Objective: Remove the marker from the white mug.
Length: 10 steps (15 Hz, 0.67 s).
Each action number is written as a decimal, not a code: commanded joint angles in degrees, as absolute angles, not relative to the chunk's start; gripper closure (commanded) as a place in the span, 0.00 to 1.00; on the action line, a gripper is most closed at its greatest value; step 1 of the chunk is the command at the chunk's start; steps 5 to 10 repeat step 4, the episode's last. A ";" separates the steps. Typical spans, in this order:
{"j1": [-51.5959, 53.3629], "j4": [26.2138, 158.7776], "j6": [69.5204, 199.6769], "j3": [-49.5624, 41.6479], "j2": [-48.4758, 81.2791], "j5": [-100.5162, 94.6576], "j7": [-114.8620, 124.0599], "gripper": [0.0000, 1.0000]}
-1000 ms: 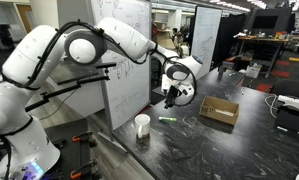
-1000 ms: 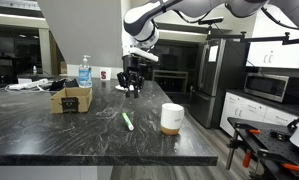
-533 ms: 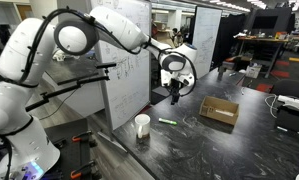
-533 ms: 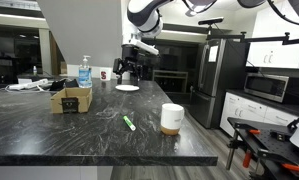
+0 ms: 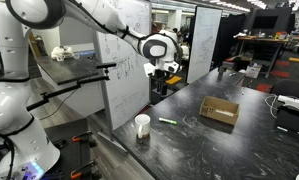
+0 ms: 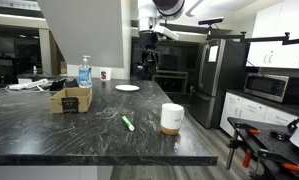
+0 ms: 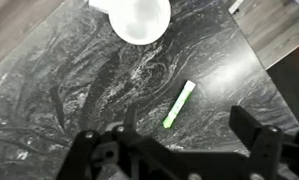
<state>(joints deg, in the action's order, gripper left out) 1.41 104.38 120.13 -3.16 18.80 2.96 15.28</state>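
Note:
The green marker (image 5: 168,121) (image 6: 128,122) (image 7: 179,104) lies flat on the dark marbled counter, outside the white mug and a short way from it. The white mug (image 5: 142,126) (image 6: 171,118) (image 7: 140,18) stands upright near the counter's edge, and nothing shows inside it. In both exterior views my gripper (image 5: 160,77) (image 6: 147,68) hangs high above the counter, well clear of both. In the wrist view the gripper (image 7: 187,124) is open with nothing between its fingers, and it looks down on the marker and the mug.
A flat open cardboard box (image 5: 219,109) (image 6: 71,98) sits on the counter past the marker. A sanitizer bottle (image 6: 85,72) and a white plate (image 6: 127,88) stand farther back. A whiteboard panel (image 5: 127,60) rises beside the counter.
The arm has lifted up and back to higher above the counter. The marker and the mug have not moved.

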 commanded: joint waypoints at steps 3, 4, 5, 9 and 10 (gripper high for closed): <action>2.13 116.46 131.06 -3.15 10.34 -1.91 16.80 0.00; 2.10 117.56 132.03 -3.09 9.60 -2.35 17.03 0.00; 2.10 117.56 132.03 -3.09 9.60 -2.35 17.03 0.00; 2.10 117.56 132.03 -3.09 9.60 -2.35 17.03 0.00; 2.10 117.56 132.03 -3.09 9.60 -2.35 17.03 0.00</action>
